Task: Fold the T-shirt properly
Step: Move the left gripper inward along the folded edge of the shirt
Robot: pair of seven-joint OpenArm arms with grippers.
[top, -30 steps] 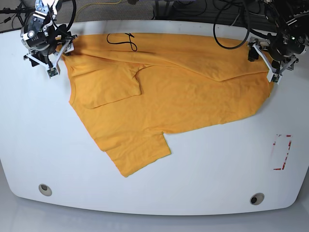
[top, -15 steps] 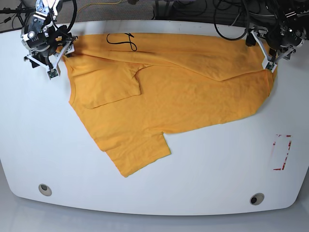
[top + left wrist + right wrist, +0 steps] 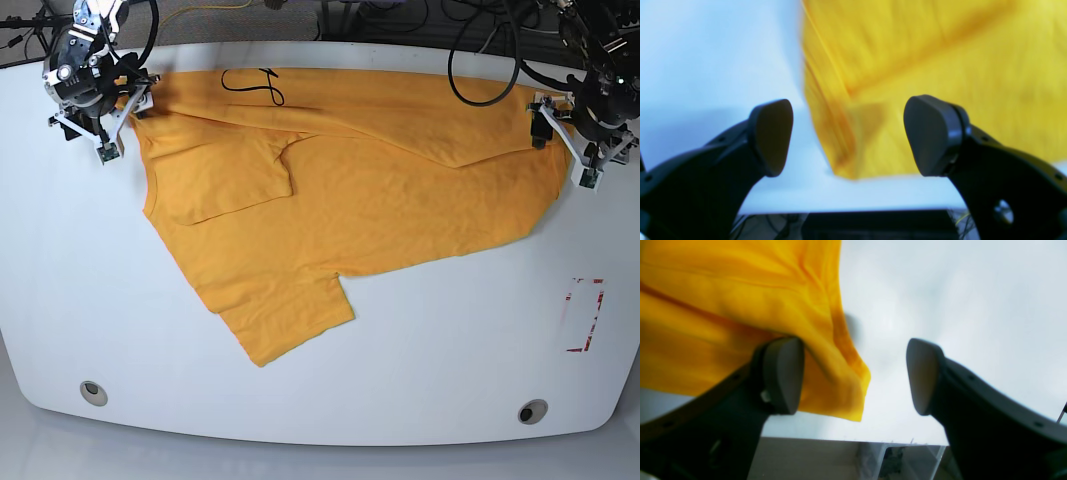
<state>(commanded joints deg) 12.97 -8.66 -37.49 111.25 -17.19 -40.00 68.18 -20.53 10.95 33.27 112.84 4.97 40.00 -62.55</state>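
While right gripper (image 3: 112, 128) unmoved, left gripper (image 3: 566, 140) lower beside T-shirt (image 3: 340, 190).

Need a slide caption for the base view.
Both grippers, left and right, open at the T-shirt's far corners.

Bright, even light fills the base view; the white surface (image 3: 420, 340) is crisp, with a soft sheen near its front edge and only faint shadows under the T-shirt (image 3: 330, 190). Both wrist views are soft. In the left wrist view the T-shirt is smeared with blur and the surface looks bluish, a dim shadow lying beside the left pincer (image 3: 846, 136). In the right wrist view the surface glares pale, the right pincer (image 3: 857, 376) looms dark and wide-angle-stretched.
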